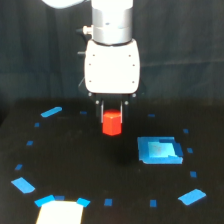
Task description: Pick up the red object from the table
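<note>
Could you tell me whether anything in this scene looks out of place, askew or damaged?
Nothing stands out. The red object sits upright between the fingers of the gripper, the blue square block lies flat on the table, and nothing looks spilled or broken.

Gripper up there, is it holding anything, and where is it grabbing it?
Yes. The gripper holds the red object by its top part, a finger on each side; the block hangs off the table.

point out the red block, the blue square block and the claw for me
red block (pixel 112 125), exterior view, on its front face below the fingers.
blue square block (pixel 159 150), exterior view, on the middle of its top face.
claw (pixel 112 106), exterior view, midway between its fingertips, just above the red block.
</note>
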{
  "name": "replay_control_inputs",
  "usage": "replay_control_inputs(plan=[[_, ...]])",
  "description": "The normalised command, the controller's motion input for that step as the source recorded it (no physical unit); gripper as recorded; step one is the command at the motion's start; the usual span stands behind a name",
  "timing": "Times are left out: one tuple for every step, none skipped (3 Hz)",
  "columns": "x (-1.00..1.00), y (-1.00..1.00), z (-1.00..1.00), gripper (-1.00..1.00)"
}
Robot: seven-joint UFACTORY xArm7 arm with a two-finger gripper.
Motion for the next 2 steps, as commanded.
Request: replay_control_inputs(plan=[[-0.18,-0.11,-0.69,-1.0],[0.23,-0.24,-0.56,-1.0]])
